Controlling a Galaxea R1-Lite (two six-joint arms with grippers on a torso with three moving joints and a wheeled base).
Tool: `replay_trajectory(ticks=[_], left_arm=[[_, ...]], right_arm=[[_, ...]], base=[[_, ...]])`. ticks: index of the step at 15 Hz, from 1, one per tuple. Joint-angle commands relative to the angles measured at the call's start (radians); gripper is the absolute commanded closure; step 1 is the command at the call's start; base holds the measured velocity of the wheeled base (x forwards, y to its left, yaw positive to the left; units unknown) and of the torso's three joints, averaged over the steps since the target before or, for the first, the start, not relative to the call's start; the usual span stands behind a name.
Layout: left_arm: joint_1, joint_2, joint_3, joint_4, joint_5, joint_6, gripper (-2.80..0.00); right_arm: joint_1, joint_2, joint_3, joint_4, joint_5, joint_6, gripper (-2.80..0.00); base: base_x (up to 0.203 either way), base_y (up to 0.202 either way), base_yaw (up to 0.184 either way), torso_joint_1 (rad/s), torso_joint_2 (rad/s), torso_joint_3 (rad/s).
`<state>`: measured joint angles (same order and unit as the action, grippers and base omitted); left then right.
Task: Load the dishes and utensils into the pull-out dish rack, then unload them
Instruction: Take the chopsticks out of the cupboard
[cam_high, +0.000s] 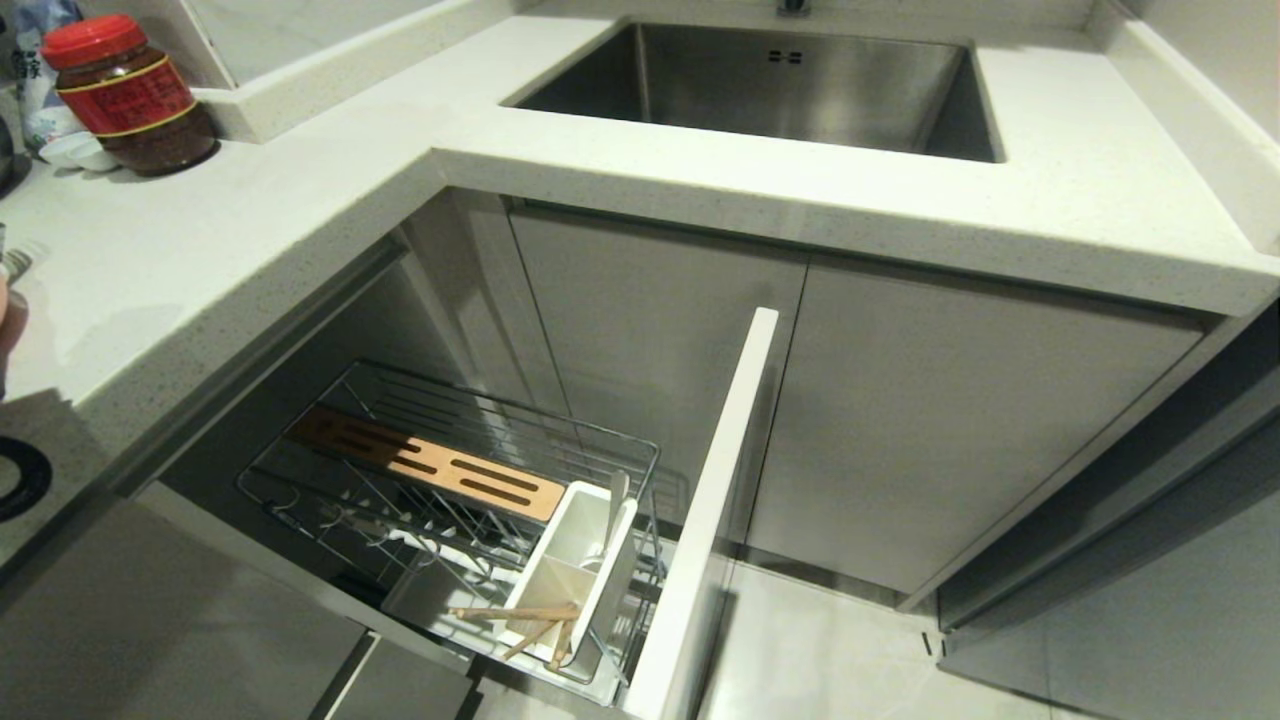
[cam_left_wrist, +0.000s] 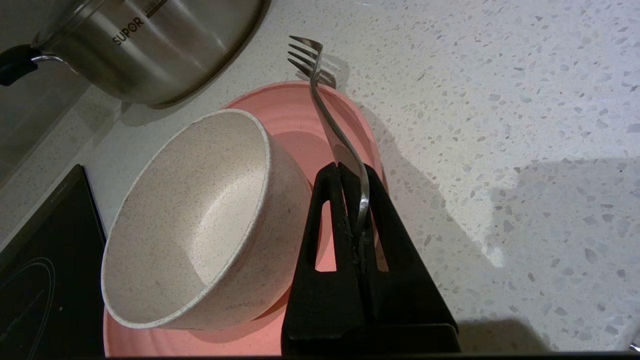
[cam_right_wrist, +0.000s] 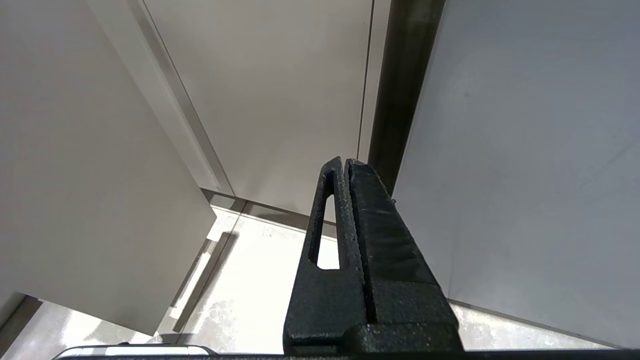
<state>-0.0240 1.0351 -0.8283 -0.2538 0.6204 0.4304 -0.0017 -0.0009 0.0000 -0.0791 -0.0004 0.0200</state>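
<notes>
Silver metal fork (cam_left_wrist: 330, 125) is pinched by its handle in my left gripper (cam_left_wrist: 350, 172), jaws clamped tight on it, tines pointing away over the speckled white countertop (cam_left_wrist: 500, 100). Just beside the grip sits the deep off-white round bowl (cam_left_wrist: 200, 215), resting on the flat pale-pink plate (cam_left_wrist: 300, 120); big steel pot (cam_left_wrist: 150, 45) is beyond them.

Chrome wire pull-out dish rack (cam_high: 450, 480) stands open below the counter, to the left of the steel sink (cam_high: 780, 85). Light wooden chopsticks (cam_high: 530, 625) lie tilted in its near white utensil cup (cam_high: 575, 570).

Right gripper (cam_right_wrist: 345, 165) is parked, jaws together on nothing, facing the cabinet doors.

Risks, my read: grip is thin on a slim curved handle, so the fork could pivot or slip out on the swing down. It could also clip the bowl rim. Tines may catch the cup edge or the chopsticks on entry.
</notes>
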Motion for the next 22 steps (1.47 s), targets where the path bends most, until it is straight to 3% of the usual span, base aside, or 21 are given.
replay_trajectory(ticks=[1,6,7,16,19,20,21,22], left_arm=[[0.001,-0.004,0.000,-0.001,0.005,0.002,0.00],[0.003,-0.004,0.001,0.001,0.005,0.002,0.00],[0.003,-0.004,0.001,0.003,0.005,0.002,-2.80],[0.016,-0.011,-0.033,-0.006,-0.004,-0.002,-2.80],[0.006,-0.028,-0.157,-0.030,-0.075,-0.019,-2.80],[0.001,-0.025,-0.216,-0.039,-0.097,-0.029,-1.52],[-0.010,-0.018,-0.274,-0.043,-0.111,-0.042,0.00],[-0.041,-0.005,-0.339,-0.042,-0.119,-0.084,0.00]], right_arm=[[0.000,0.001,0.026,-0.001,0.000,0.000,0.00],[0.000,0.001,0.026,-0.001,0.000,0.000,0.00],[0.000,0.001,0.026,-0.001,0.000,0.000,0.00],[0.000,0.001,0.026,-0.001,0.017,0.000,0.00],[0.000,0.001,0.026,-0.001,0.000,0.000,0.00],[0.000,0.001,0.026,-0.001,0.000,0.000,0.00],[0.000,0.001,0.026,-0.001,0.000,0.000,0.00],[0.000,0.001,0.026,-0.001,0.000,0.000,0.00]], base=[[0.000,0.000,0.000,0.000,0.00,0.000],[0.000,0.000,0.000,0.000,0.00,0.000],[0.000,0.000,0.000,0.000,0.00,0.000],[0.000,0.000,0.000,0.000,0.00,0.000],[0.000,0.000,0.000,0.000,0.00,0.000],[0.000,0.000,0.000,0.000,0.00,0.000],[0.000,0.000,0.000,0.000,0.00,0.000],[0.000,0.000,0.000,0.000,0.00,0.000]])
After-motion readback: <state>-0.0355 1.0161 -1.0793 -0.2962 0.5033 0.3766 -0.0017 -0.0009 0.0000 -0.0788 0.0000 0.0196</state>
